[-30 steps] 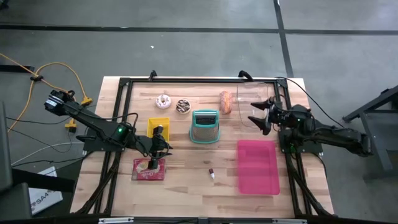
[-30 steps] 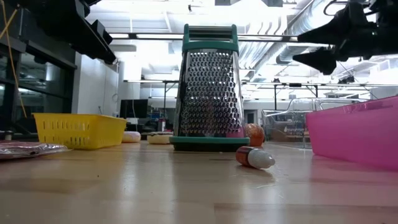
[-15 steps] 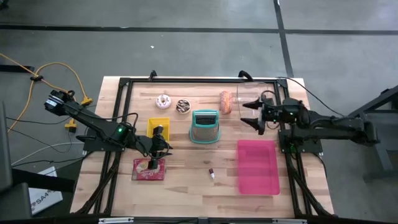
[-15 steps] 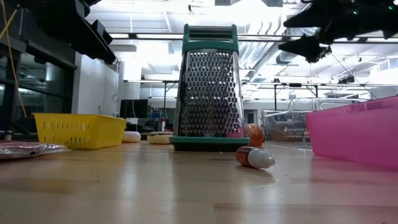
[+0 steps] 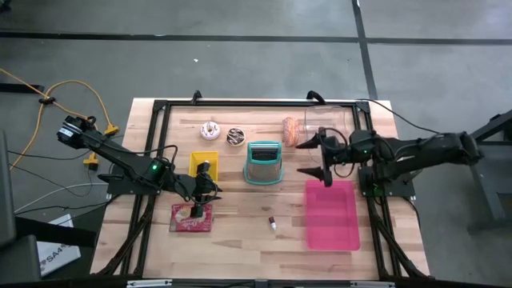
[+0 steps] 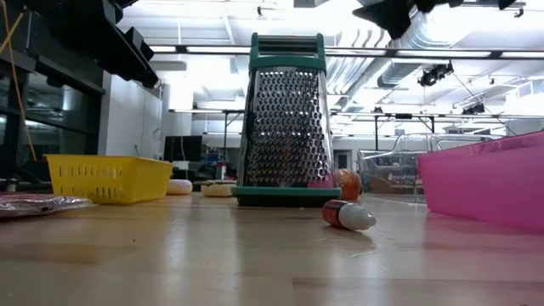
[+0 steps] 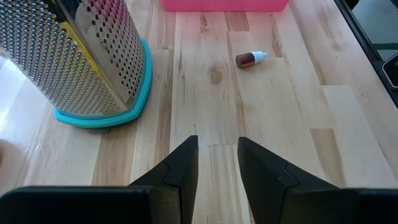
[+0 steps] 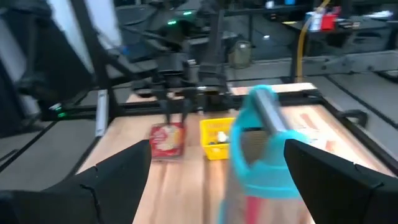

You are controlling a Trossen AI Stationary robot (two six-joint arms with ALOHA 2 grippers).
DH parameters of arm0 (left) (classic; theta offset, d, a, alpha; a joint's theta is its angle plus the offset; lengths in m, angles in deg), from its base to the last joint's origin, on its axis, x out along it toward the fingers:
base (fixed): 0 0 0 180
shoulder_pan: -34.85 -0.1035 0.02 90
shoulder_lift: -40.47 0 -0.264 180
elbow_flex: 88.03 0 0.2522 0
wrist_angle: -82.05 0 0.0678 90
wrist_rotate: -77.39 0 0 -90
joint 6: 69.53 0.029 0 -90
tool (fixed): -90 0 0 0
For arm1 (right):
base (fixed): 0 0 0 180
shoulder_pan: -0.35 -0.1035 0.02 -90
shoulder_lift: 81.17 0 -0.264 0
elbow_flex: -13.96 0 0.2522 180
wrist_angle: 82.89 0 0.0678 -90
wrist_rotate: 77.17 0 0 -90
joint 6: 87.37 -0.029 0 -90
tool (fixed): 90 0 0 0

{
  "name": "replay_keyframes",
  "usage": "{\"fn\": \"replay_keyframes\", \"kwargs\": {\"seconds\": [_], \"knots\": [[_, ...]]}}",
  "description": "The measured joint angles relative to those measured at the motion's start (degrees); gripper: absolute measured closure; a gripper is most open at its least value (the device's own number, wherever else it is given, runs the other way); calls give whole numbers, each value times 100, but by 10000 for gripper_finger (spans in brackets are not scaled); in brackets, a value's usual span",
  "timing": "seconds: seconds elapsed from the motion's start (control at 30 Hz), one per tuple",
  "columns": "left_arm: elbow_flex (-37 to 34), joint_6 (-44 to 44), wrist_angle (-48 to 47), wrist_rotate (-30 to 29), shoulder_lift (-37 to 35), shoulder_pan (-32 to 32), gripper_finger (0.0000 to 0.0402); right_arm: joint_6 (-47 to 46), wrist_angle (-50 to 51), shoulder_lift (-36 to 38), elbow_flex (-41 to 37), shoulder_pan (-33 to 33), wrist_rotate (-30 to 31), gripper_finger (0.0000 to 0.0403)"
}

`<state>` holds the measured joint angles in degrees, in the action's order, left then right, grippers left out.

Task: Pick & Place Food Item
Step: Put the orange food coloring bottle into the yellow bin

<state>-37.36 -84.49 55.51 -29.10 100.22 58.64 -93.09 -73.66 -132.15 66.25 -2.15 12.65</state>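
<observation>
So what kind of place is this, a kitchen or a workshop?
Probably a robotics lab or workshop: exposed ceiling ducts, a bare concrete floor, and a wooden table with a box grater as a prop.

counter (image 5: pixel 240 232): light wood, black frame around the edges
grater (image 5: pixel 263 162): teal-rimmed, at centre
pink tray (image 5: pixel 331 213): at 4 o'clock from grater
right gripper (image 5: pixel 312 158): fingers spread wide, at 3 o'clock from grater
left gripper (image 5: pixel 210 182): at 8 o'clock from grater, beside yellow basket (image 5: pixel 203 161)

Overhead, table-level, two wrist views
</observation>
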Motion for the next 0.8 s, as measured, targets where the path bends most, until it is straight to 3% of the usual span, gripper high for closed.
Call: {"fn": "replay_keyframes", "kwargs": {"seconds": [0.2,0.57,0.8], "knots": [[0,0,1,0,0,-2,293,107,-35,-482,194,-742,209,46],[0,2,0,0,0,-2,293,111,-30,-1734,519,-1874,2419,46],[0,0,1,0,0,-2,293,85,6,-2303,1082,-2251,3140,46]]}}
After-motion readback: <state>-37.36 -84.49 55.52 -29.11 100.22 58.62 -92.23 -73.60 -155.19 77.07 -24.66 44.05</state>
